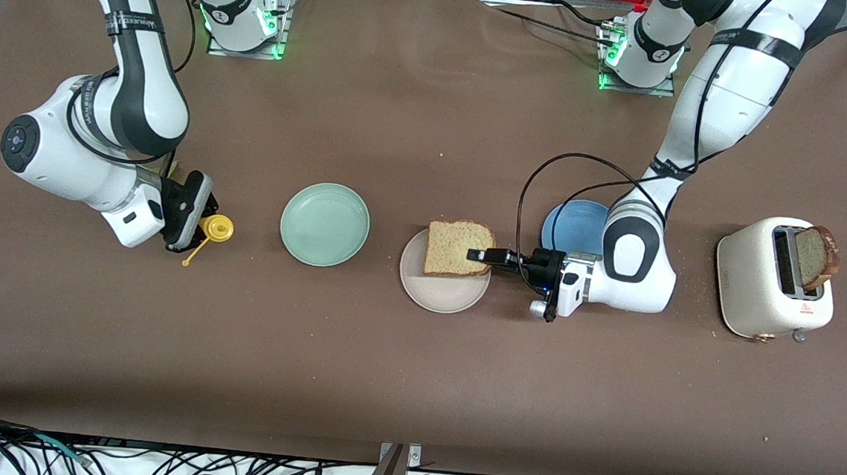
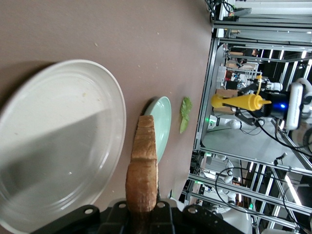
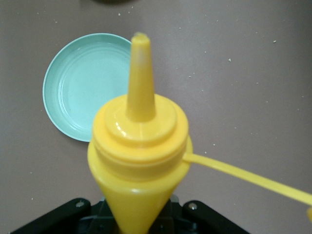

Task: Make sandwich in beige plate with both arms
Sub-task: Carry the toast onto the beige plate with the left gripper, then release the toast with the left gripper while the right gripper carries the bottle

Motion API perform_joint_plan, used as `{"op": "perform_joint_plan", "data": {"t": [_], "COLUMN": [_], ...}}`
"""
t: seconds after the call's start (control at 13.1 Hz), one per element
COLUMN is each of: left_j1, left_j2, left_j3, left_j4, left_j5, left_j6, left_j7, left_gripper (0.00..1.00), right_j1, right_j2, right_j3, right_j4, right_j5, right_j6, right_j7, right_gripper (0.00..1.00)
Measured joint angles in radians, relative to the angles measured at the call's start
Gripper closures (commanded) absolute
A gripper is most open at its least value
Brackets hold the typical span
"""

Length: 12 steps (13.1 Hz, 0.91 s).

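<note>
A square slice of tan bread (image 1: 458, 247) is held flat over the beige plate (image 1: 443, 291) in the middle of the table. My left gripper (image 1: 479, 255) is shut on the slice's edge toward the left arm's end. The left wrist view shows the slice edge-on (image 2: 143, 165) between the jaws of that gripper (image 2: 143, 207), beside the plate (image 2: 58, 141). The slice is held clear above the plate. A green lettuce leaf (image 2: 185, 113) lies on the table past the mint-green plate; it is hidden in the front view. My right gripper (image 1: 194, 227) is shut on a yellow squeeze bottle (image 1: 217, 228), shown close up (image 3: 140, 146).
A mint-green plate (image 1: 324, 224) sits between the beige plate and the right gripper. A blue plate (image 1: 577, 222) lies partly under the left arm. A white toaster (image 1: 763, 291) with a bread slice (image 1: 817, 257) in its slot stands at the left arm's end.
</note>
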Motion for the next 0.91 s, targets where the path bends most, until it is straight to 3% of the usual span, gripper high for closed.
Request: {"op": "perform_joint_plan", "data": {"t": [0.08,0.3,0.38,0.46,0.61,0.91], "left_j1": [-0.002,-0.007,-0.007,-0.007,-0.007,-0.008], "left_j2": [0.007,0.011,0.011,0.011,0.011,0.011], "left_j3": [0.000,0.000,0.000,0.000,-0.001,-0.017], "left_j4": [0.004,0.005,0.005,0.005,0.005,0.005], "left_j5": [0.000,0.000,0.000,0.000,-0.003,-0.044], "left_j6": [0.022,0.043,0.044,0.045,0.052,0.097], "left_j7": [0.015,0.046,0.048,0.049,0.049,0.049], "left_gripper": [1.00,0.48,0.39,0.03,0.00,0.00], "right_j1": [0.012,0.040,0.041,0.041,0.041,0.033], "right_j2": [0.000,0.000,0.000,0.000,0.000,0.000], "right_j3": [0.001,0.043,0.073,0.104,0.145,0.165], "right_j4": [0.006,0.030,0.032,0.033,0.033,0.033], "right_j5": [-0.035,-0.172,-0.221,-0.274,-0.340,-0.370], "right_j6": [0.000,0.000,0.000,0.000,0.000,0.000], "right_j7": [0.035,0.183,0.235,0.291,0.371,0.428], "right_gripper": [0.96,0.96,0.96,0.96,0.95,0.96]}}
